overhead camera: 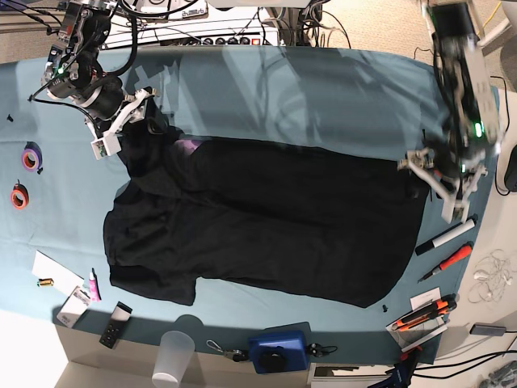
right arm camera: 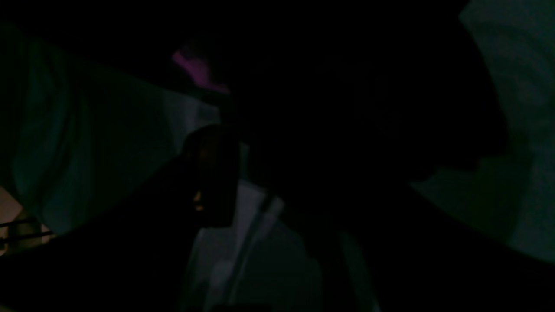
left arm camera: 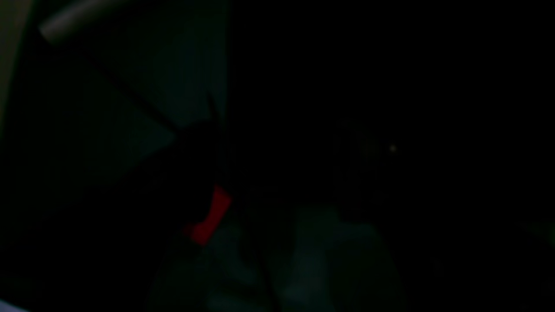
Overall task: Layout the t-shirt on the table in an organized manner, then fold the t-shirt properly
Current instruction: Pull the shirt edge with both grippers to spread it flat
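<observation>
Now t-shirt flat on table

One overhead view, two dim close-ups from the wrists

The base camera looks straight down from high up on the whole bench and the t-shirt. Each wrist camera sits close over the cloth at opposite shirt ends, nearly black; all three share shirt and teal cover.

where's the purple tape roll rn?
Base view, far left on the table: the purple tape roll lies just above the orange-red tape roll, left of the t-shirt.
</observation>
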Controlling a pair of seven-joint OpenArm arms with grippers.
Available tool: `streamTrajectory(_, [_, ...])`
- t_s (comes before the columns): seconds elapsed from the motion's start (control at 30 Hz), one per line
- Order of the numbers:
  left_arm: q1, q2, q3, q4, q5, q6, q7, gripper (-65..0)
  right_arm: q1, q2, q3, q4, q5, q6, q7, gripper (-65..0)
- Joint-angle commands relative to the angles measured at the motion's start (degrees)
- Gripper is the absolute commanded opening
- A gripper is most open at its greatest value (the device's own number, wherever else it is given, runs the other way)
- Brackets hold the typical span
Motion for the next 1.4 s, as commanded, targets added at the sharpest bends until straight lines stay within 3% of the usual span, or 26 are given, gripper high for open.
streamTrajectory(0.0, [-1.38,-0.66,-0.33,-0.72,-0.98,-0.63,-0.96,-23.9,0.33,0.66,0.24,0.92,0.28,0.10,2.03,-34.3])
streamTrajectory(0.1, [-3.13,-0.66,-0.31,-5.18,-1.22,-2.89,-0.61,-23.9,0.35,0.66,0.22,0.92,-0.98,0.10,4.20,-34.3])
streamTrajectory(0.33, [-3.65,-0.66,-0.33,-9.94,-1.20,-2.78,1.51,-25.1,0.96,0.63,0.22,0.92,-0.96,0.10,4.98,-34.5])
streamTrajectory(0.4, [-3.67,-0.66,-0.33,-9.92,-1.20,-2.73,1.53,-32.5,1.14,0.66,0.22,0.92,-1.42,-1.62,4.96,-38.4])
streamTrajectory(0.53, [-3.65,-0.66,-0.33,-9.92,-1.86,-2.56,3.04,-59.5,1.11,0.66,0.24,0.92,-5.20,-5.18,4.42,-65.0])
streamTrajectory(0.57, [-3.65,-0.66,-0.39,-9.92,-2.82,-2.56,4.00,-65.0,1.14,0.68,0.26,0.92,-6.21,-6.10,4.11,-65.0])
streamTrajectory(0.73, [-3.65,-0.66,-0.42,-8.74,-7.48,-0.94,11.47,-65.0,1.11,0.83,1.38,1.46,-6.23,-6.34,1.49,-65.0])
streamTrajectory(0.93, [-3.52,-0.70,-0.44,-5.64,-8.68,-0.44,17.62,-65.0,1.11,0.83,10.27,3.06,3.32,-5.75,-4.22,-65.0])
streamTrajectory(1.17, [1.66,-1.64,-0.44,0.79,-8.55,-0.63,18.03,-65.0,1.05,0.81,21.09,3.34,9.94,-2.16,-15.12,-65.0])
streamTrajectory(1.37, [8.87,-1.62,-0.44,4.55,-8.50,-0.63,18.01,-65.0,-1.81,0.81,23.98,3.34,15.17,-1.95,-17.00,-65.0])
